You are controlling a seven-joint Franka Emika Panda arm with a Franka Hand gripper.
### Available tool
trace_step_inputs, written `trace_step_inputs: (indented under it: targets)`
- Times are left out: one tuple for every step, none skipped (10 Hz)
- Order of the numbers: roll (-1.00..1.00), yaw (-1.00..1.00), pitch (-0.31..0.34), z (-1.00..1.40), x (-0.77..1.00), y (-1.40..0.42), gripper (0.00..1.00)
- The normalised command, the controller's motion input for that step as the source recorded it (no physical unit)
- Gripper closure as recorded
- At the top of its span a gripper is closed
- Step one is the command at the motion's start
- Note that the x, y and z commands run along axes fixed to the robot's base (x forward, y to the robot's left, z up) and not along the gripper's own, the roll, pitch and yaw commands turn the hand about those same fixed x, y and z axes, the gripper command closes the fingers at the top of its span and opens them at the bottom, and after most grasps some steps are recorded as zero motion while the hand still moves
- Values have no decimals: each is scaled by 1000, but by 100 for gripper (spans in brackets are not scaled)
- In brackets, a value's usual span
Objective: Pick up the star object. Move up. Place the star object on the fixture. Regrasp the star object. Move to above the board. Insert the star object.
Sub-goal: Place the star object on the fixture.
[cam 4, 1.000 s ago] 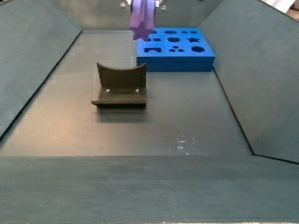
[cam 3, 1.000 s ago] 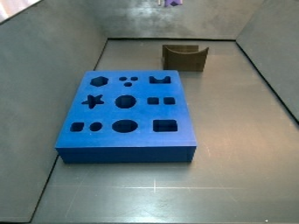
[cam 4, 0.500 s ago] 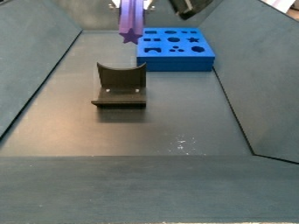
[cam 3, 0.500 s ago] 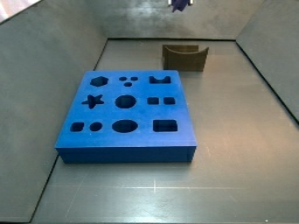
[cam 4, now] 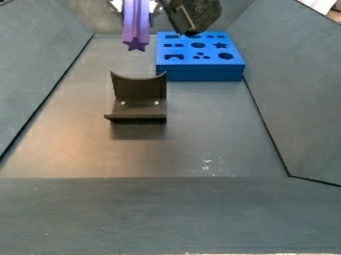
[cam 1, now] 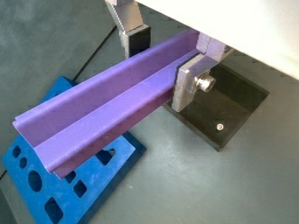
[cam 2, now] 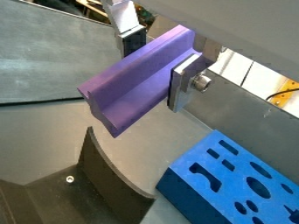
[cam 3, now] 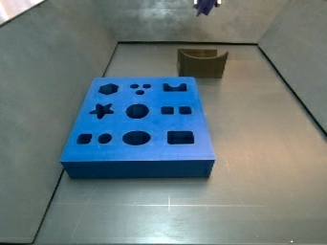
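Observation:
My gripper [cam 1: 163, 57] is shut on the star object [cam 1: 105, 109], a long purple prism held crosswise between the silver fingers [cam 1: 190, 83]; both also show in a wrist view, the gripper [cam 2: 158, 54] and the prism [cam 2: 135, 79]. In a side view the prism [cam 4: 135, 24] hangs high above the floor, over the far side of the dark notched fixture [cam 4: 136, 97]. Only its tip [cam 3: 204, 6] shows at the upper edge of a side view. The fixture [cam 3: 202, 61] stands beyond the blue board [cam 3: 134, 124]. The board [cam 4: 200, 55] has several shaped holes.
Grey sloping walls [cam 4: 47, 90] enclose the floor on both sides. In both wrist views the fixture [cam 1: 228, 105] [cam 2: 105, 175] and the board [cam 1: 70, 179] [cam 2: 233, 179] lie below the held prism. A dark part of the arm [cam 4: 192, 14] hangs beside the prism.
The gripper with the star object has moved sideways, away from above the board and toward the fixture, staying high above the floor. Board and fixture have not moved.

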Motion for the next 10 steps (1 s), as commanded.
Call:
trace_step_inputs:
  targets:
    - [-1000, -51, 189, -1000, 132, 138, 100]
    - [-932, -115, 197, -1000, 146, 140, 100]
    - [-783, -140, 190, -1000, 160, 138, 100]
    - [-577, -169, 155, -1000, 173, 142, 100]
    - [-472, -180, 136, -1000, 177, 144, 100]
    - [-284, -188, 93, -1000, 189, 141, 100]
    - [-211, -188, 60, -1000, 193, 139, 100]
    - [-180, -174, 28, -827, 169, 122, 100]
    - [-178, -161, 6, -635, 145, 96, 100]
    - [-169, -137, -13, -397, 117, 75, 100]
